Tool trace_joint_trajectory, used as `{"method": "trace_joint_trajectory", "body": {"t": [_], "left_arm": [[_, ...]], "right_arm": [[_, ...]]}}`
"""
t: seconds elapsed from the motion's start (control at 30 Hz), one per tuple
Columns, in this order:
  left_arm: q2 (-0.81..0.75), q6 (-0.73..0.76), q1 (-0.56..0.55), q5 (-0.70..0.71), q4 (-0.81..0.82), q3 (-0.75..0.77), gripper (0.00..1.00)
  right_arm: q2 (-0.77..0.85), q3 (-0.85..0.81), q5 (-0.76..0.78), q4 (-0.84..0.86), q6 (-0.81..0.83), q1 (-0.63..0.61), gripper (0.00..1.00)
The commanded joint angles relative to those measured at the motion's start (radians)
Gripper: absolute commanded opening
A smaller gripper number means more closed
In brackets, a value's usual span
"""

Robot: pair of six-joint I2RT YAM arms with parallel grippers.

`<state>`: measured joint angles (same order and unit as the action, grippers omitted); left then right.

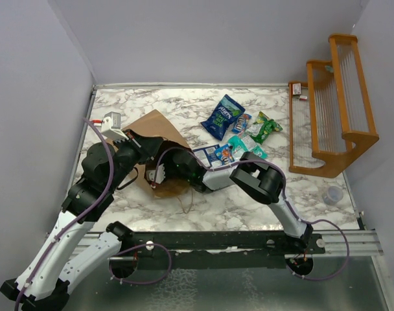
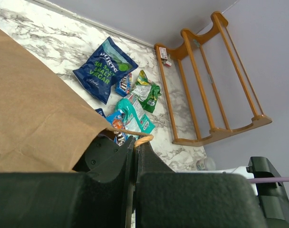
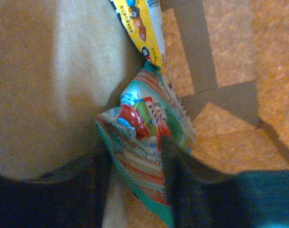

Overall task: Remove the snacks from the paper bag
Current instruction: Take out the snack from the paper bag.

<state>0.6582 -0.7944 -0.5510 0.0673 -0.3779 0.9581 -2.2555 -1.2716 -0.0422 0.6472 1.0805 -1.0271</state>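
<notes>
Right pincer [image 3: 135, 153] (inside paper bag [image 3: 49, 71]) is closing on teal packet [image 3: 144, 121].

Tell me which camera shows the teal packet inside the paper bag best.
Right wrist view: the teal packet sits large between the right gripper fingers, print visible. The top view shows only the paper bag from outside, the arm reaching in; the left wrist view shows its brown wall and the table outside.

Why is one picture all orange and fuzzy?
Right wrist view: the camera is inside the paper bag, so light glows orange through it and the teal packet looks soft. Left wrist view: its close fingers are dark. Top external view: bright and sharp.
</notes>
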Motion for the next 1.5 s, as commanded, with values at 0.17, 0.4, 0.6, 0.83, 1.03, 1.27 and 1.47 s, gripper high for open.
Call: {"method": "trace_joint_trajectory", "body": {"t": [0.17, 0.4, 0.6, 0.83, 1.03, 1.27, 1.47], "left_arm": [[-0.017, -0.006, 0.002, -0.008, 0.014, 0.009, 0.00], [-0.027, -0.005, 0.001, 0.016, 0.015, -0.018, 0.00], [-0.021, 0.002, 0.002, 0.027, 0.013, -0.019, 0.00], [-0.017, -0.011, 0.002, 0.014, 0.039, -0.022, 0.00], [-0.009, -0.017, 0.002, 0.013, 0.040, -0.024, 0.00], [-0.025, -0.019, 0.001, 0.065, 0.028, -0.028, 0.00], [-0.022, -0.014, 0.002, 0.090, 0.037, -0.037, 0.00]], "right_arm": [[0.025, 0.025, -0.007, 0.208, -0.008, 0.004, 0.07], [0.158, 0.108, -0.021, 0.173, -0.046, 0.003, 0.02], [0.299, 0.201, -0.076, 0.082, -0.156, -0.018, 0.01], [0.441, 0.280, -0.168, 0.028, -0.378, -0.048, 0.01], [0.436, 0.300, -0.057, -0.004, -0.300, -0.105, 0.01], [0.592, 0.399, -0.104, -0.009, -0.373, -0.118, 0.01], [0.744, 0.459, -0.136, -0.035, -0.440, -0.120, 0.01]]}}
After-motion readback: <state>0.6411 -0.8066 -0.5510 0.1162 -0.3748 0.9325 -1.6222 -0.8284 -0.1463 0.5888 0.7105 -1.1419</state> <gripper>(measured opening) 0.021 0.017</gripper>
